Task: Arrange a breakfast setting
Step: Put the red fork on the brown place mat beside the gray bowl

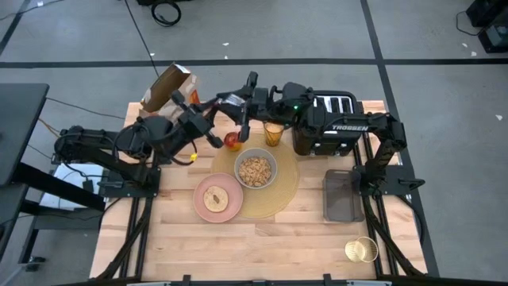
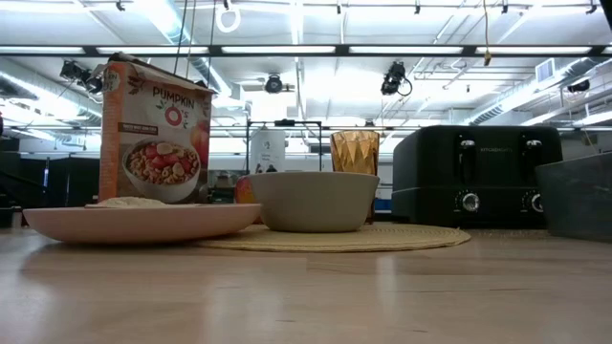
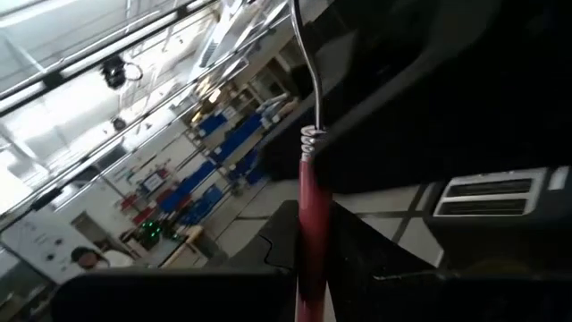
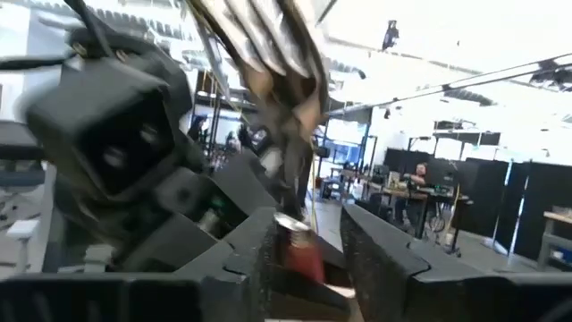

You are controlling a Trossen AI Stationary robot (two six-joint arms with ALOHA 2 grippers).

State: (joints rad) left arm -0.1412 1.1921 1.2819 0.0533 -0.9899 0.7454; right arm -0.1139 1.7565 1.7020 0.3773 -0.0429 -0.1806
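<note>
The left gripper (image 3: 308, 273) is closed on the red handle of the fork (image 3: 309, 210), which rises between its fingers, the metal neck pointing away from the wrist. In the high view this gripper is raised above the far part of the table (image 1: 262, 246), near the apple (image 1: 232, 141) and just beyond the far rim of the placemat (image 1: 284, 191). The right gripper (image 4: 308, 255) meets it there from the toaster (image 1: 333, 119) side. Its fingers are partly apart and stand astride the same red handle, with a gap showing on one side; the fork tines appear blurred close to its camera. The fork is thus off the table, between the two grippers. On the placemat stand the grey bowl (image 1: 255, 169), filled with cereal, and the amber glass (image 1: 274, 133) at the far rim. The pink plate (image 1: 218, 199) lies overlapping the placemat's left edge. A cereal box (image 1: 167, 87) stands at the table's far left.
</note>
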